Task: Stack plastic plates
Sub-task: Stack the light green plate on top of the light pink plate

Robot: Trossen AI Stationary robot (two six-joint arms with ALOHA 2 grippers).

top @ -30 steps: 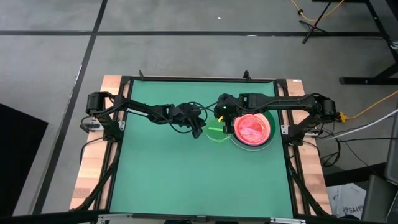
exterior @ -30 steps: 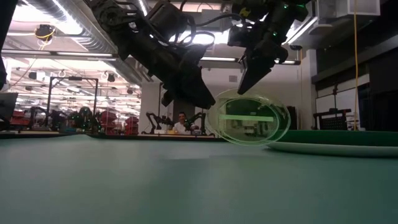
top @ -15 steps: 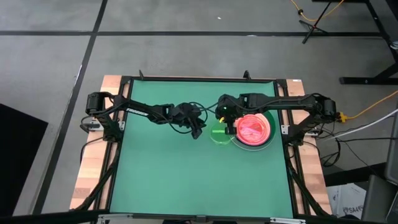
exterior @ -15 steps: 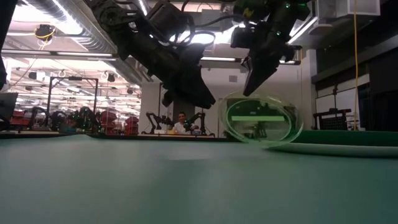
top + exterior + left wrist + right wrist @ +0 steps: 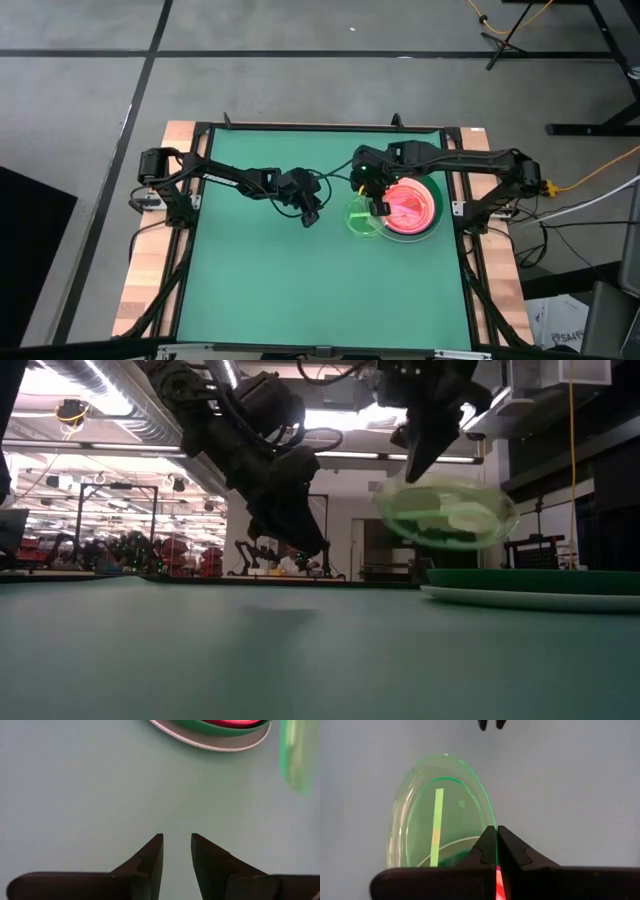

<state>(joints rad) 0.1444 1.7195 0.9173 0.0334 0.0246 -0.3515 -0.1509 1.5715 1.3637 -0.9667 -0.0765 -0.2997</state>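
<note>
A small translucent lime green plate (image 5: 361,218) (image 5: 447,515) (image 5: 440,815) with a centre bar hangs in the air beside a stack of plates (image 5: 412,208) (image 5: 530,588) (image 5: 215,732). The stack has pink on top, dark green below and a pale plate at the bottom, which rests on the table. My right gripper (image 5: 378,207) (image 5: 418,460) (image 5: 496,832) is shut on the lime plate. My left gripper (image 5: 308,215) (image 5: 300,540) (image 5: 176,845) hovers left of it over bare mat, fingers a little apart, holding nothing. My right gripper pinches the lime plate's rim (image 5: 488,817), on the side nearest the stack, between its two fingers. The fingers come down from above. The plate is lifted clear of the table, tilted, and reaches out from the fingers toward the table's left.
The green mat (image 5: 300,290) lies bare across the near half and the left side of the table. A black frame (image 5: 190,240) borders the mat. The stack sits close to the right edge, under my right arm.
My right gripper has risen and shifted slightly toward the stack. The lime plate, which hung steeply tilted with its lower rim just above the table by the stack, is now lifted higher and tipped closer to level. My left gripper has drawn back a little toward the table's left.
</note>
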